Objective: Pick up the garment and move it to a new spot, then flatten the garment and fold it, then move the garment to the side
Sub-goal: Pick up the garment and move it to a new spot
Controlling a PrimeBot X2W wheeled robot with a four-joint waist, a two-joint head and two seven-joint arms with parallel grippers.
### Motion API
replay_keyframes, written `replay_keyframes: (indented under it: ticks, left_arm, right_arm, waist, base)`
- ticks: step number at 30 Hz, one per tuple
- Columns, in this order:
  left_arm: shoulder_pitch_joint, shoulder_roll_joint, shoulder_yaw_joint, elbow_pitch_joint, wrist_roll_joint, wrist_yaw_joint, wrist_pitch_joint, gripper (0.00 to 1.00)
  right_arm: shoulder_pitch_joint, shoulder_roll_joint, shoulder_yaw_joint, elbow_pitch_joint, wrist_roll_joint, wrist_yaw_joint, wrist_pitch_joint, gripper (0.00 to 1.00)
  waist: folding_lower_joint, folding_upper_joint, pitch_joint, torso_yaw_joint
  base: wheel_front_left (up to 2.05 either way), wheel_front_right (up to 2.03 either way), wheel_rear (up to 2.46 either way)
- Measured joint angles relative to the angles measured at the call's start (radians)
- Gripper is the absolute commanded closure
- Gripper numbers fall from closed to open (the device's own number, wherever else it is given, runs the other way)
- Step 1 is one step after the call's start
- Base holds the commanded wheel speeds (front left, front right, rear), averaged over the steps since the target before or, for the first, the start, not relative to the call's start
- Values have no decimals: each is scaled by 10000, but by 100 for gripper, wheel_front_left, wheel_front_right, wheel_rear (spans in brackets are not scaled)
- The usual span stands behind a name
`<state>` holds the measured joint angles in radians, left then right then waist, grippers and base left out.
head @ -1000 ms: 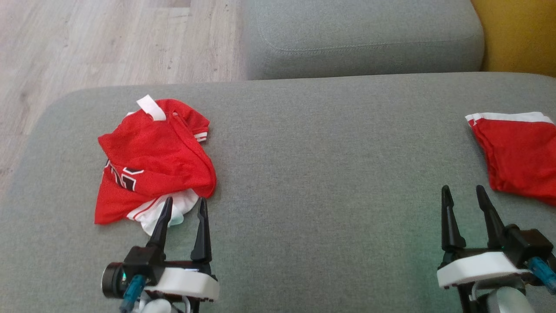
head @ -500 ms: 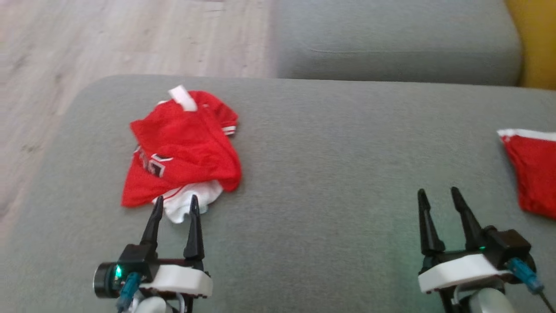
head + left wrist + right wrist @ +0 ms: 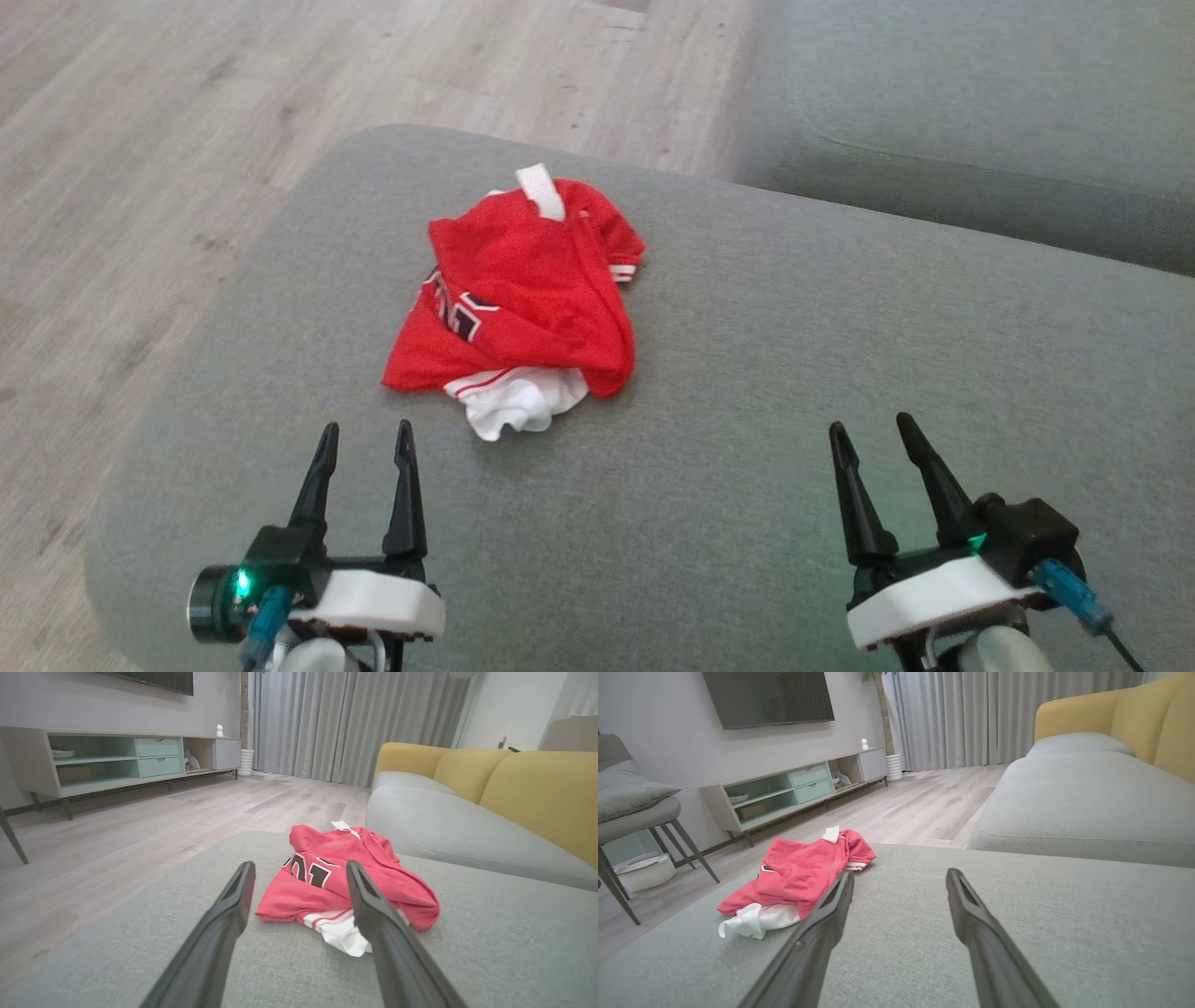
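Both grippers, left gripper [image 3: 362, 439] and right gripper [image 3: 873, 439], gape empty. We judge the shirt [image 3: 523, 308] light, limp; pinch its white hem [image 3: 513, 411].

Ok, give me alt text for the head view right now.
A crumpled red and white jersey lies untouched on a grey cushion. The left gripper and right gripper hover open nearer the camera, both short of it. Wood floor lies beyond.

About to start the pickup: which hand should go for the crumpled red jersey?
Likely left. The left hand is open and sits just short of the jersey, nearly facing it; the right hand, also open, is farther off across the cushion.
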<state>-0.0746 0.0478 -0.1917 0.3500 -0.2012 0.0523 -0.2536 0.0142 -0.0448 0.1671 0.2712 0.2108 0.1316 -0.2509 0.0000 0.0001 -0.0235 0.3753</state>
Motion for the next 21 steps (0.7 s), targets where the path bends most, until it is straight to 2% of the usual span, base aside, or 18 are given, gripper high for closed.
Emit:
replay_keyframes:
  ticks: [6, 14, 17, 21]
  left_arm:
    - [1, 0, -13, -17, -33, 4, 0, 0]
    - [-169, 0, -224, -84, -58, -29, 0, 0]
    - [-1055, 6, -775, 165, -46, -268, 0, 0]
    - [-2634, -21, -1308, 696, -54, -359, 238, 0]
  right_arm:
    - [0, 0, 121, -2, 4, 0, 0, 0]
    - [-40, -2, 50, -73, -109, 0, 0, 0]
    - [-232, -6, -142, -157, -372, 0, 0, 0]
    - [-579, -6, -176, -357, -451, 0, 0, 0]
  waist:
    - [0, 0, 94, 364]
    - [-1, 0, 548, 152]
    - [2, 0, 931, -21]
    - [2, 0, 1348, -294]
  base:
    - [0, 0, 0]
    - [0, 0, 0]
    - [0, 0, 0]
    - [0, 0, 0]
